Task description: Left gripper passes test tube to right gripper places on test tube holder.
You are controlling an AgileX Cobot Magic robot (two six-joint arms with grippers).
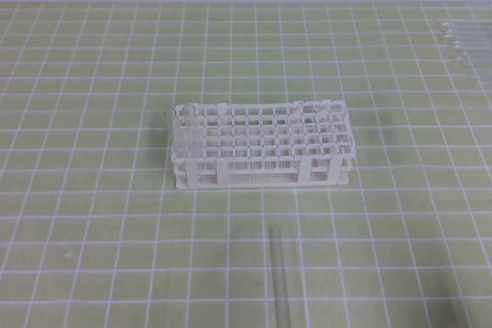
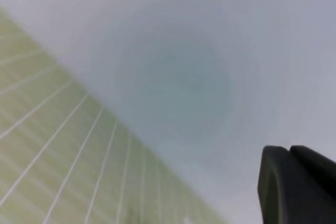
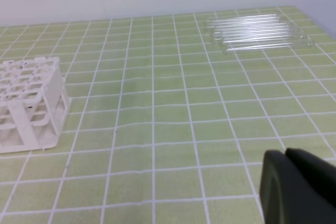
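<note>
Exterior high view shows the white test tube holder (image 1: 263, 145) standing near the middle of the green gridded desk (image 1: 92, 213), and at about six o'clock from it, well apart, a single clear test tube (image 1: 278, 274) lying flat, pointing toward the rack, its near end running off the bottom edge. A group of spare tubes (image 1: 461, 44) rests far off at two o'clock; the right wrist view shows them side by side (image 3: 257, 31).

No arm appears in that overhead view. Each wrist camera catches only a dark corner of its own pincer, left pincer (image 2: 296, 184) and right pincer (image 3: 299, 187); both are fully closed and I can see nothing held in either.

To my eye the tube will be light, rigid and slick, and being thin glass it will chip or crack under a hard squeeze. It is round, so it may roll across the mat when nudged. I would take it near its middle, across its width, with a gentle pinch, leaving one end free for the hand-over.

I can read no brand, label or writing anywhere; the mat carries only white grid lines.
</note>
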